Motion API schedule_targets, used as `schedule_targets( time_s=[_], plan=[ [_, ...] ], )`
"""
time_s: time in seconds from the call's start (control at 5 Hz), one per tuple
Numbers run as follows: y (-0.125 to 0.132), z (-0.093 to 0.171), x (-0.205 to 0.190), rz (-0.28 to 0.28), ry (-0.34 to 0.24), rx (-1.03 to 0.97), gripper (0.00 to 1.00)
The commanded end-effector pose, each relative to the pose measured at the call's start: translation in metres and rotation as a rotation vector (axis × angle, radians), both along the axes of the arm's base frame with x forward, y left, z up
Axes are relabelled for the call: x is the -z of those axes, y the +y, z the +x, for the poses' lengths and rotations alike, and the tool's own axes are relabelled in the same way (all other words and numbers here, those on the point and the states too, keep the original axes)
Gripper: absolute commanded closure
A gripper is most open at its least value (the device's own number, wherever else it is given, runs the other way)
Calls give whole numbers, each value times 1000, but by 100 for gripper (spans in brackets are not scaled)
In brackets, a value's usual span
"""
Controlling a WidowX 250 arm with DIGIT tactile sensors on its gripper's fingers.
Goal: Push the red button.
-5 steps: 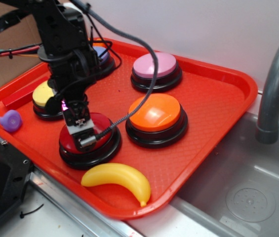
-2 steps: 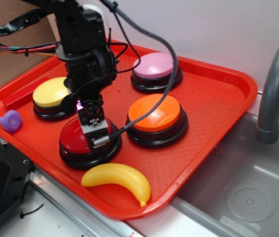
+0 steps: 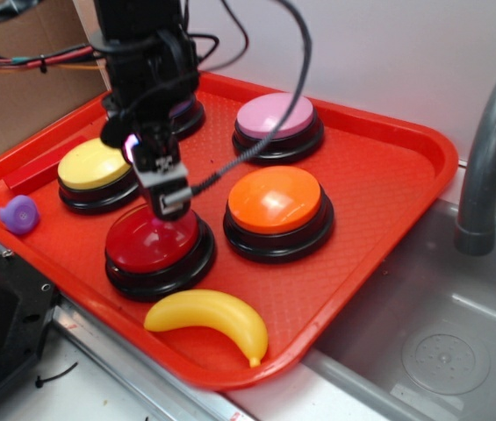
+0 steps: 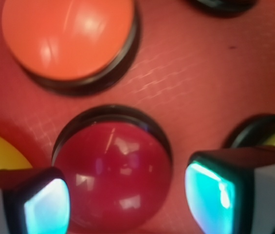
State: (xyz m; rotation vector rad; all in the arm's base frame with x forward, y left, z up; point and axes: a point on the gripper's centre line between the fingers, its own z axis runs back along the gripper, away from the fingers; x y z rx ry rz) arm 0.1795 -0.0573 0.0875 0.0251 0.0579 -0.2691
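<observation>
Glossy and rigid, the red button (image 4: 112, 174) is best pressed at its crown; the gripper (image 4: 127, 195) is parted, seemingly just above.

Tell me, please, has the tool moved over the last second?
Yes. The tool has risen off the red button, now hanging above its rear edge.

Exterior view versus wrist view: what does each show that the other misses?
Only the exterior view shows the whole red plastic tray, the pink domed button, whole yellow plastic banana, small purple toy, grey faucet and black arm. Only the wrist view shows the gripper open, its glowing fingers either side of the dome. Both show the glossy dark-red domed button and orange domed button.
</observation>
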Motion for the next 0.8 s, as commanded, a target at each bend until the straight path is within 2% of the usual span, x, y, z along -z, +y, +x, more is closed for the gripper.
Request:
schedule_targets(
  time_s=[0.0,0.6],
  plan=[
    [7,4,-30,-62,-119,-19,0],
    [4,2,-54,-48,-123,5,0]
  ],
)
